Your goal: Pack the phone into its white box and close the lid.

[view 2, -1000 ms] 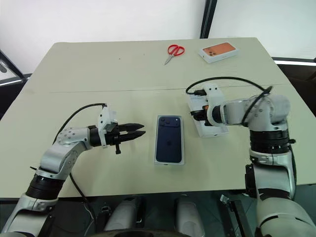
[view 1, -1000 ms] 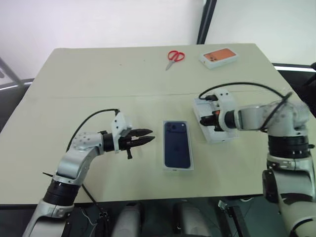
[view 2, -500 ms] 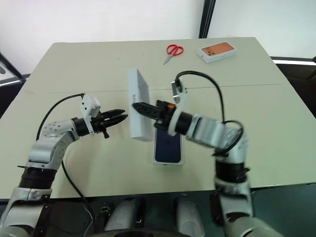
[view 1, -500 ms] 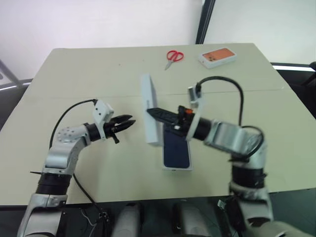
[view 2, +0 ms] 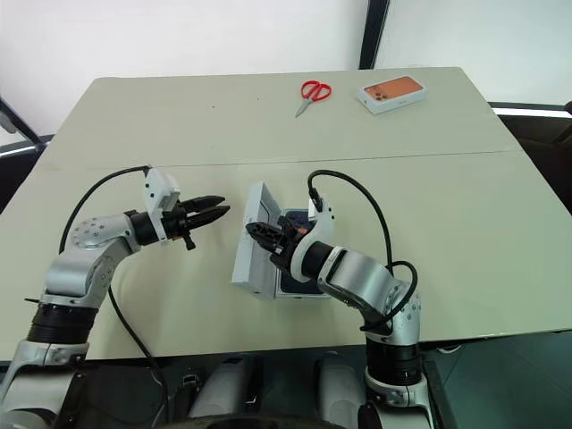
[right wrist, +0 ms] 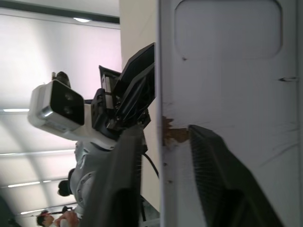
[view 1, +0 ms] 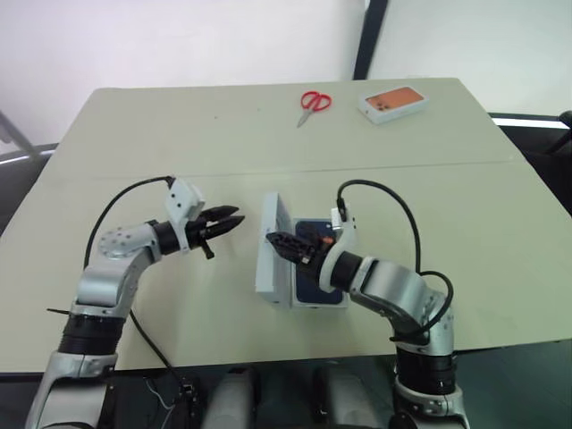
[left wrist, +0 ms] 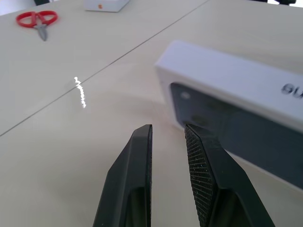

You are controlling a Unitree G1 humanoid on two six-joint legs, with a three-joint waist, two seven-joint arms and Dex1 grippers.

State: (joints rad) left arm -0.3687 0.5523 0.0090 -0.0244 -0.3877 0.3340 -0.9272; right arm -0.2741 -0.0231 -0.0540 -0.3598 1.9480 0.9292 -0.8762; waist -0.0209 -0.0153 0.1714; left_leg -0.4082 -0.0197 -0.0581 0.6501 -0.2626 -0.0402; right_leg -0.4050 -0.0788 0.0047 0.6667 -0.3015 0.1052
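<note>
Head-camera view looking down on a pale beige table (view 1: 161,134) with a thin seam running across its middle.

At centre frame, the lid (view 1: 271,257), standing up on one long edge and tilted, plain white inside turned toward the right of the frame. Just right of it and partly hidden behind it, the white box (view 1: 323,305) lying flat, with the phone (view 1: 311,288) resting inside, dark navy face showing; only the lower strip and upper end of the phone visible, the rest covered.

Reaching in from the lower right, the right gripper (view 1: 280,241), black fingers parted and straddling the lid's upper long wall, one finger outside and one inside. In its wrist view, a gap visible between the inner finger and the wall, so not clamped. This arm lying over the phone and blocking most of it.

At left of centre, the left gripper (view 1: 234,219), level above the table, pointing toward the lid's outer face, near it but apart; fingers a narrow slit apart, holding nothing. In its wrist view, the lid's printed dark phone picture just beyond the fingertips.

At upper centre, well apart, red-handled scissors (view 1: 315,100). To their right, a small white box with an orange phone picture (view 1: 393,103).
</note>
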